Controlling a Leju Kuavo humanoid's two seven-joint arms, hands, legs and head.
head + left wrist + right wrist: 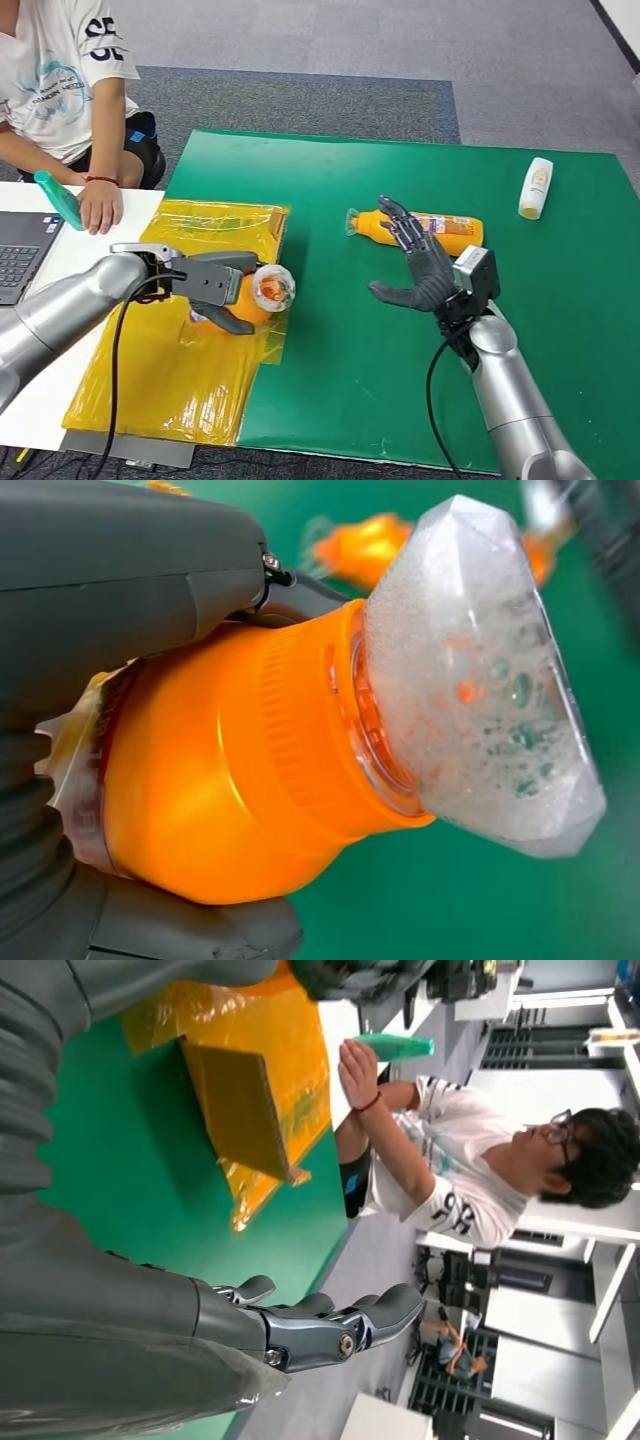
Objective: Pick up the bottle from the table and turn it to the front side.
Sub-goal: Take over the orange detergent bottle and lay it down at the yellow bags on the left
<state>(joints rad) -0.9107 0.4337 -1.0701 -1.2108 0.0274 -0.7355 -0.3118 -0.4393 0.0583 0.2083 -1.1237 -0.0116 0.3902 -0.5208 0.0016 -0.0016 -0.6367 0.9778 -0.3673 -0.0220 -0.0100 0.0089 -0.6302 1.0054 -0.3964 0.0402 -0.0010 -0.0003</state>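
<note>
Left robot hand [215, 285] grips orange bottle [249, 780] mid-body; right robot hand [415, 265] spread, empty. You judge plastic stiff, glossy, slippery: avoid clear cap [483, 680]

bottle [260, 296]: orange body, clear faceted cap with bubbles inside
pose: lying on its side, cap pointing toward the green mat [453, 380]
place: above the yellow plastic sheet [151, 380], held

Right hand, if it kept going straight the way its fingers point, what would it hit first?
Probably nothing on the table: it would pass above the orange bottle lying on the green mat; its fingers overlap it from the head view, but they are above it and point upward, though the exact height is unclear.
</note>
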